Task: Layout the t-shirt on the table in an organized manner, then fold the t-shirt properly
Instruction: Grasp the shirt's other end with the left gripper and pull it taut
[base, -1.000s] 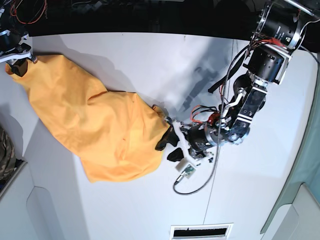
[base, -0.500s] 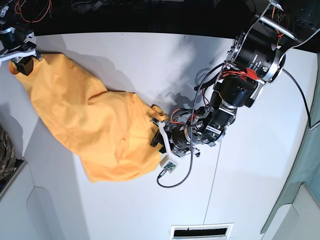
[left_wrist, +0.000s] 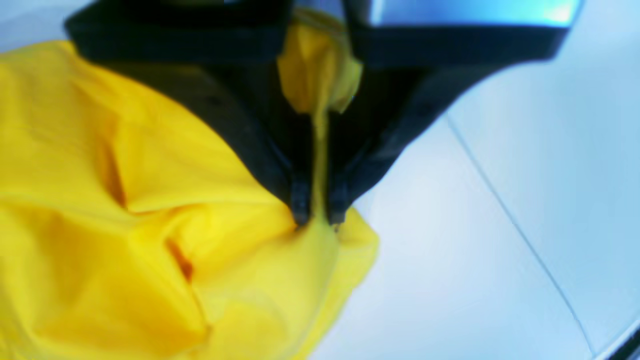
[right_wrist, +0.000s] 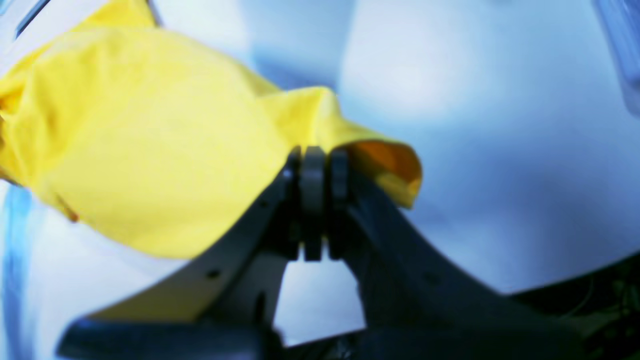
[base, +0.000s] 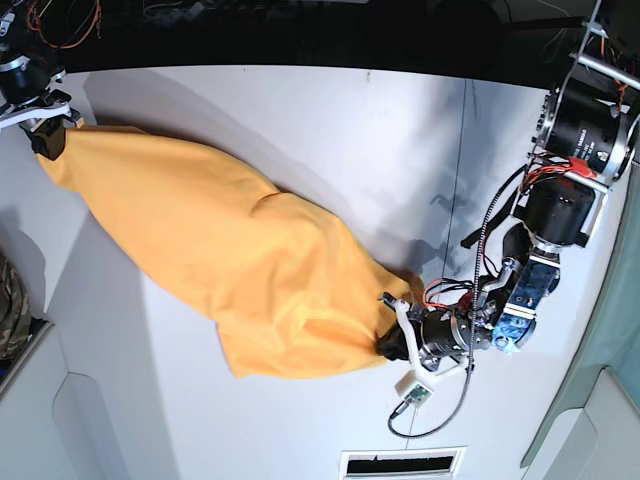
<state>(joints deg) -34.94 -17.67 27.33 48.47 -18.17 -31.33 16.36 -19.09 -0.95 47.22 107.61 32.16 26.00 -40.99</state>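
You're in the layout step: both grippers clamp the shirt (base: 240, 270) at opposite ends, stretching it diagonally over the table (base: 300, 120). The left gripper (left_wrist: 318, 220) is pinched on a bunched corner, a tuft poking up between the jaws; the right gripper (right_wrist: 314, 165) is shut on an edge near the far corner. Next move, likely: pull apart, then lower it flat, watching the cloth doesn't slip. The shirt looks plain orange-yellow, rumpled, hanging slack in 1 long band, no print visible.
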